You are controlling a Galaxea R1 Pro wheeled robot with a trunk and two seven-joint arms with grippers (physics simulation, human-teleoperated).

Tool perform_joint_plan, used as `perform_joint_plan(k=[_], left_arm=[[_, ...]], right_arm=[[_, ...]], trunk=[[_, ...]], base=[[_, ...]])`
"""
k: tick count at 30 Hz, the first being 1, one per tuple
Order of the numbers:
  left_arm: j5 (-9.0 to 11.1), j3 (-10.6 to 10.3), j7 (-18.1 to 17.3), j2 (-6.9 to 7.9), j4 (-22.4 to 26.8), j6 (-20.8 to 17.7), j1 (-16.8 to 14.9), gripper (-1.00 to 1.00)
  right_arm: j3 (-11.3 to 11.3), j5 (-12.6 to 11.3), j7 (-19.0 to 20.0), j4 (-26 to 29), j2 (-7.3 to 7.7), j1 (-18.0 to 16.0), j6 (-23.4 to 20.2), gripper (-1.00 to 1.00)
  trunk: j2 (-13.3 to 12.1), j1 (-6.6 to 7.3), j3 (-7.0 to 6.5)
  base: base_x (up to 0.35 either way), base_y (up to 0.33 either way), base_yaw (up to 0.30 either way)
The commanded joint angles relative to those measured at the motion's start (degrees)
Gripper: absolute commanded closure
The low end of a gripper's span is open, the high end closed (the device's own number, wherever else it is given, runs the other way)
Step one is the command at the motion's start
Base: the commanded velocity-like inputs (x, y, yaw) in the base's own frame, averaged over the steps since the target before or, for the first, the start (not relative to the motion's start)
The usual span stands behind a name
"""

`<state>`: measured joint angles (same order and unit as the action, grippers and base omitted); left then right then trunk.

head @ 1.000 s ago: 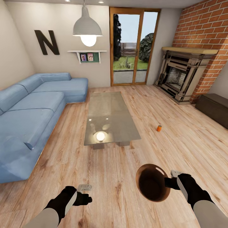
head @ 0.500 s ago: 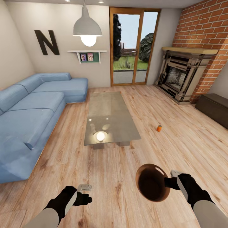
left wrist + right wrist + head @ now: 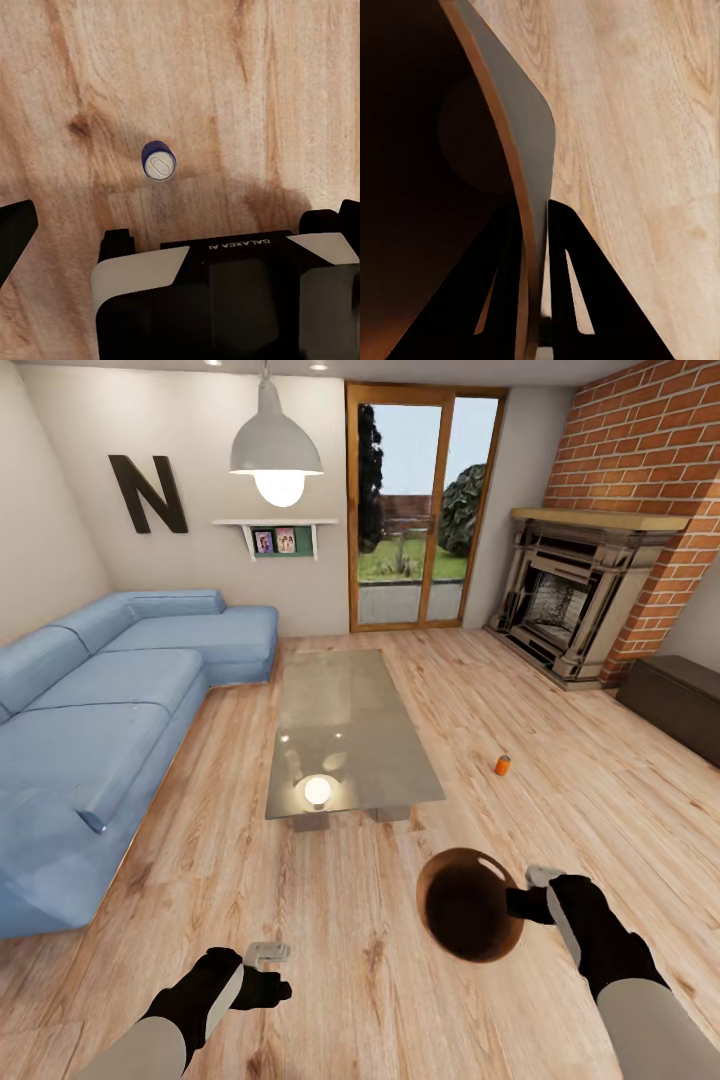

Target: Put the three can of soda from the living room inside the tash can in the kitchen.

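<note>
A black letter "N" point(image 3: 148, 494) is mounted on the wall above the blue sofa point(image 3: 100, 710). The left gripper point(image 3: 268, 952), fingers spread, is marked "GALAXEA AI". A glass coffee table point(image 3: 345, 725) stands mid-room. The round copper bin point(image 3: 470, 904), pinched at its rim by the right gripper point(image 3: 528, 892), has been shifted leftward. An orange can point(image 3: 502, 765) stands on the wood floor point(image 3: 560, 800).

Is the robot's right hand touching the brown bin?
Touching. In the right wrist view the right gripper's two fingers pinch the bin's rim wall, one on each side.
</note>
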<state>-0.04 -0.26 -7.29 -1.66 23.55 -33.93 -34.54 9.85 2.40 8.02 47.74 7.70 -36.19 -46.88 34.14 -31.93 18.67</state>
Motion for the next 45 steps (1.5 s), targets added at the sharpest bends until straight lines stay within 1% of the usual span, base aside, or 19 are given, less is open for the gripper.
perform_joint_plan(k=[1, 3, 5, 6, 7, 9, 10, 11, 12, 16, 24, 30, 37, 45], left_arm=[[0.0, 0.0, 0.0, 0.00, 0.0, 0.0, 0.0, -1.00], [0.0, 0.0, 0.0, -0.01, 0.0, 0.0, 0.0, -1.00], [0.0, 0.0, 0.0, -0.01, 0.0, 0.0, 0.0, -1.00], [0.0, 0.0, 0.0, -0.01, 0.0, 0.0, 0.0, -1.00], [0.0, 0.0, 0.0, -0.01, 0.0, 0.0, 0.0, -1.00], [0.0, 0.0, 0.0, -0.01, 0.0, 0.0, 0.0, -1.00], [0.0, 0.0, 0.0, -0.01, 0.0, 0.0, 0.0, -1.00], [0.0, 0.0, 0.0, -0.01, 0.0, 0.0, 0.0, -1.00], [0.0, 0.0, 0.0, -0.01, 0.0, 0.0, 0.0, -1.00], [0.0, 0.0, 0.0, -0.01, 0.0, 0.0, 0.0, -1.00], [0.0, 0.0, 0.1, -0.01, 0.0, 0.0, 0.0, -1.00], [0.1, 0.0, 0.1, -0.01, 0.3, 0.0, 0.0, -1.00], [0.1, 0.0, 0.1, -0.01, 0.4, 0.0, 0.0, -1.00], [0.1, 0.0, 0.1, -0.01, 0.4, 0.0, 0.0, -1.00]], right_arm=[[0.0, -0.4, 0.2, 5.6, -0.48, 0.0, -3.8, 1.00], [0.0, -0.4, 0.2, 11.2, -0.85, 0.1, -7.6, 1.00], [0.0, -0.4, 0.2, 16.5, -1.10, 0.5, -10.4, 1.00], [0.0, -0.3, 0.2, 21.3, -1.26, 1.3, -12.2, 1.00], [0.1, -0.3, 0.2, 23.6, -1.32, 1.7, -12.8, 1.00], [0.1, -0.2, 0.2, 27.7, -1.38, 2.5, -13.1, 1.00], [0.2, -0.2, 0.2, 31.4, -1.39, 3.1, -13.1, 1.00], [0.2, -0.2, 0.2, 33.0, -1.39, 3.3, -13.1, 1.00], [0.2, -0.2, 0.2, 35.9, -1.38, 3.8, -13.1, 1.00], [0.1, -0.2, 0.2, 40.5, -1.50, 5.3, -13.1, 1.00], [0.3, -0.5, 0.2, 41.9, -1.49, 5.9, -13.1, 1.00], [0.1, -0.7, 0.2, 42.4, -1.97, 5.9, -13.1, 1.00], [0.1, -0.7, 0.2, 42.6, -2.51, 6.0, -13.1, 1.00], [0.1, -0.7, 0.2, 42.6, -2.57, 6.0, -13.1, 1.00]], trunk=[[0.0, 0.00, 0.00], [0.0, 0.00, 0.00], [0.0, 0.00, 0.00], [0.0, 0.00, 0.00], [0.0, 0.00, 0.00], [0.0, 0.00, 0.00], [0.0, 0.00, 0.00], [0.0, 0.00, 0.00], [0.0, 0.00, 0.00], [0.0, 0.00, 0.00], [0.0, 0.00, 0.00], [0.0, 0.00, 0.00], [2.8, -1.54, 1.25], [6.0, -3.29, 2.69]], base=[[0.000, 0.000, 0.000], [0.000, 0.000, 0.000], [0.000, 0.000, 0.000], [0.000, 0.000, 0.000], [0.000, 0.000, 0.000], [0.000, 0.000, 0.000], [0.000, 0.000, 0.000], [0.000, 0.000, 0.000], [0.000, 0.000, 0.000], [0.000, 0.000, 0.000], [0.000, 0.000, 0.000], [0.000, 0.000, 0.000], [0.000, 0.000, 0.000], [0.000, 0.000, 0.000]])
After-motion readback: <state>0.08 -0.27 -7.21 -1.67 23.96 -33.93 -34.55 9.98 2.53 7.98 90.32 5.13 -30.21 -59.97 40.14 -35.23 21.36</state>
